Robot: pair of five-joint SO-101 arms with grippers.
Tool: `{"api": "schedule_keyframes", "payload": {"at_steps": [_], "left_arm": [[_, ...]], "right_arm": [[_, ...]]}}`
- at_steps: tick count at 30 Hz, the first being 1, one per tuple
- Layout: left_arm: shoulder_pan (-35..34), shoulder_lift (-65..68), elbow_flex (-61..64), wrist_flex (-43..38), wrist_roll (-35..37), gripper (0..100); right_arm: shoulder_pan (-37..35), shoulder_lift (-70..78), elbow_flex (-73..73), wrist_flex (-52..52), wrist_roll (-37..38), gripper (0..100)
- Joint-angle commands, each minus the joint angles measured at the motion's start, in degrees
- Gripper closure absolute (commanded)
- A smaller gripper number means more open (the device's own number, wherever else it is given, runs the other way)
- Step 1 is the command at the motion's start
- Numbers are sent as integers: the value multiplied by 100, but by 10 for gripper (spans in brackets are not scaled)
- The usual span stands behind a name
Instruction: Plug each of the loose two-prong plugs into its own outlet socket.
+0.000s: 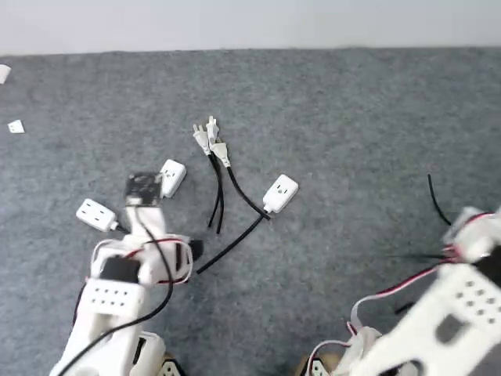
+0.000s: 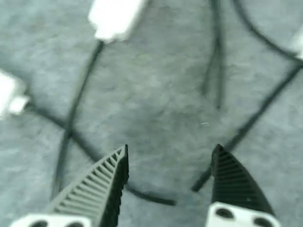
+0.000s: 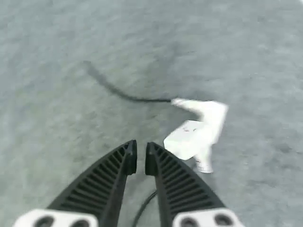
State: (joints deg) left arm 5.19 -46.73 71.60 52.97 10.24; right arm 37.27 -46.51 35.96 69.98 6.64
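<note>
Three plugs bunched mid-tabletop, none seated; both pincers empty.
Sockets lie scattered around them, with black cords crossing between. Left pincer gapes wide over cords; right pincer closed to a slit, near a white cord-end piece. Grey carpet-like tabletop, white wall behind, paper scraps at far edge.

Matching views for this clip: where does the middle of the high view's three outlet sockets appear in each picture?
High view: middle outlet socket left of centre, beside the left arm.
Left wrist view: well ahead of the open left gripper, cord trailing back.
Right wrist view: cannot match; a white piece lies by the shut right gripper.
Shared landmark: the paired black cords.
</note>
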Motion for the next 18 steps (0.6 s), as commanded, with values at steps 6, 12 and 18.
{"api": "schedule_keyframes", "payload": {"at_steps": [6, 12, 18], "left_arm": [[870, 3376, -2835, -88, -220, 987], [1582, 4615, -4549, 18, -1134, 985], [2444, 5169, -5411, 26, -1187, 982]], "right_arm": [[-1086, -1666, 2163, -1051, -501, 990], [-505, -2343, 3235, -1226, -105, 990], [-110, -2651, 3666, -1226, 229, 990]]}}
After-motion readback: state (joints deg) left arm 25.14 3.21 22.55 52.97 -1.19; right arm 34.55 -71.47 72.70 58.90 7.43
